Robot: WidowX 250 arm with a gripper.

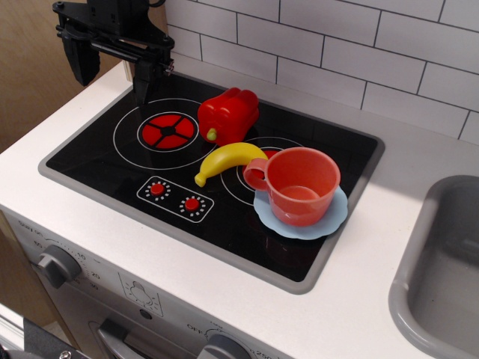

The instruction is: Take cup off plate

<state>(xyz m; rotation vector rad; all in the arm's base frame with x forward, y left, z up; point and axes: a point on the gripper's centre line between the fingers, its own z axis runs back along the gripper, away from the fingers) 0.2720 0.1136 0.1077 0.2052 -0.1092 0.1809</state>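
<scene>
Cup-on-plate status first: orange-red translucent plastic toy cup [301,185] with a loop handle stands upright on the light blue scalloped plastic saucer [334,218], over the right-hand burner ring, handle pointing left toward the banana.

Remaining items, largest to smallest:

- White toy kitchen counter [60,209] with white tiled wall [359,45] behind it.
- Black glossy toy hob [224,224] with a grey frame, set into the counter.
- Grey sink basin [438,262], right edge, partly cut off by the frame.
- Black robot gripper [109,75], top left, above the hob's back-left corner, well apart from the cup. Its two fingers [142,82] hang spread with a clear gap between them, nothing held.
- Glossy red plastic bell pepper [228,114], between the two burners at the back.
- Yellow plastic banana [227,161], just in front of the pepper (tip very close to the cup handle; contact cannot be told).
- Red printed burner disc [169,132], left ring.
- Grey oven knobs [56,267] on the front panel.
</scene>
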